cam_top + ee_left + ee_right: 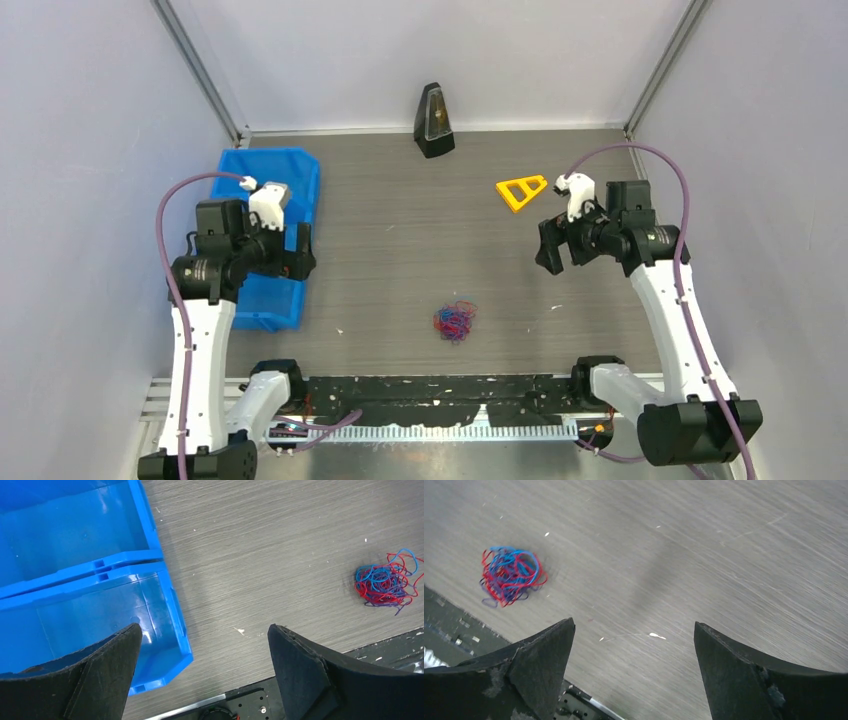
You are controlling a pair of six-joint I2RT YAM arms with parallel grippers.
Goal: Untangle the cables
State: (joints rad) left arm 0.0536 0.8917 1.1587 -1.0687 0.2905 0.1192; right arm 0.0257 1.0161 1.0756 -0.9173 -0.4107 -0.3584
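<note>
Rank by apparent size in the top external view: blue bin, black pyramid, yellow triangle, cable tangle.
1. blue bin
2. black pyramid, farthest from the arms, so less sure
3. yellow triangle and cable tangle: look about alike, not ranked

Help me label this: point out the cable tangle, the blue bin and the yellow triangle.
cable tangle [455, 321]: top external view, middle of bundle.
blue bin [298, 166]: top external view, bare far corner.
yellow triangle [515, 204]: top external view, near corner.

The cables [455, 321] lie tangled — one heap on the table [400, 230].
</note>
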